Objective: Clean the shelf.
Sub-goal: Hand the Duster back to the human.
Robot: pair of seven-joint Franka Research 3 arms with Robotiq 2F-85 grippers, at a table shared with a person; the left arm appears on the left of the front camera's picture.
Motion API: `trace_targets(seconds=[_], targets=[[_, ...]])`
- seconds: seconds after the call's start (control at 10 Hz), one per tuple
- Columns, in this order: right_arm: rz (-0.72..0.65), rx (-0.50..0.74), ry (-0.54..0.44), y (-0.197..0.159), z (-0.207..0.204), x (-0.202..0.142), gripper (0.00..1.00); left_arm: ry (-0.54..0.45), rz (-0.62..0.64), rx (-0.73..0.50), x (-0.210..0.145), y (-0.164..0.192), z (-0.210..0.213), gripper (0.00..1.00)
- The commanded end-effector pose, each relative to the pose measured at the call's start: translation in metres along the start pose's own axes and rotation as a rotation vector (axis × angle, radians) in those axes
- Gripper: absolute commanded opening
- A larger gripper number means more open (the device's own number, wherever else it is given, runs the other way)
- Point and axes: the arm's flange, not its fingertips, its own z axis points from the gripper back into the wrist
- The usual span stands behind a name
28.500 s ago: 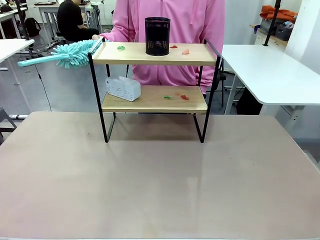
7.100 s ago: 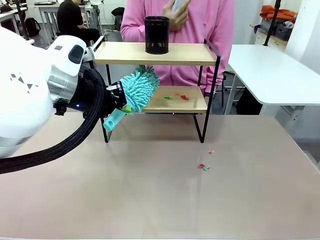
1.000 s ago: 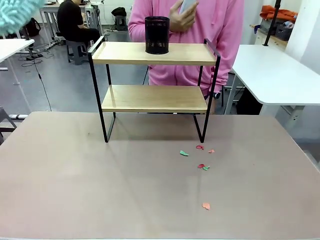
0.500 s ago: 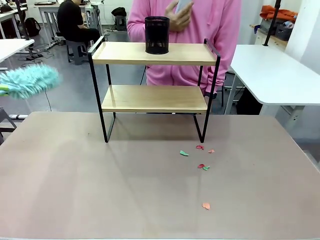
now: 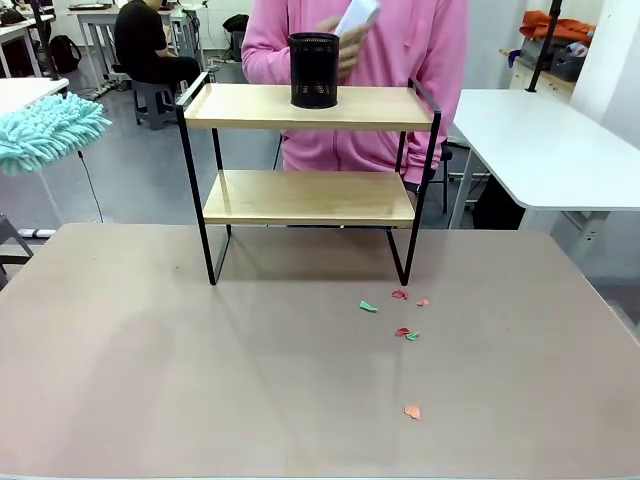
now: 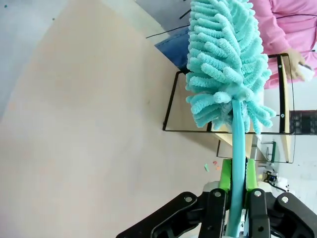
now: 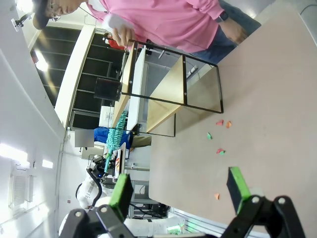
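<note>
The shelf (image 5: pixel 305 197) stands at the far middle of the counter (image 5: pixel 200 380). Its two wooden boards are bare, except for a black mesh cup (image 5: pixel 314 70) standing upright near the middle of the top board. Just behind the shelf stands a person (image 5: pixel 400 60) in a pink top, who holds a small white thing (image 5: pixel 356 14) above the cup. On the counter, in front of the right legs of the shelf, lie some small paper scraps (image 5: pixel 403 332), red and green. One orange scrap (image 5: pixel 412 411) lies apart from them, nearer to the robot.

The left hand (image 6: pixel 237 178) is clenched on the thin handle of a turquoise duster (image 6: pixel 225 64), with a green pad on each side. In the front view the fluffy head is at the left edge, well apart from the shelf. The right hand (image 7: pixel 179 187) is released, its pads wide apart above the counter.

The counter is plain, matt and beige-brown. A white table (image 5: pixel 540 140) stands to the right, the floor (image 5: pixel 130 180) is grey, and a seated person (image 5: pixel 150 40) in black is far behind.
</note>
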Motion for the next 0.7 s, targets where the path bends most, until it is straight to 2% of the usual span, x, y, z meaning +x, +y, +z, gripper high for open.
trace_targets(seconds=[0.0,0.5,0.6], targets=[[0.024,0.025,-0.010,0.001,-0.001,0.002,1.00,0.000,-0.019,-0.024,-0.001,0.003,-0.003,0.12],[0.000,0.000,0.000,0.000,0.000,0.000,1.00,0.007,0.001,0.001,0.000,0.001,-0.003,0.12],[0.081,-0.001,-0.016,0.018,0.008,0.002,1.00,0.033,-0.063,-0.097,-0.001,-0.032,0.004,0.12]])
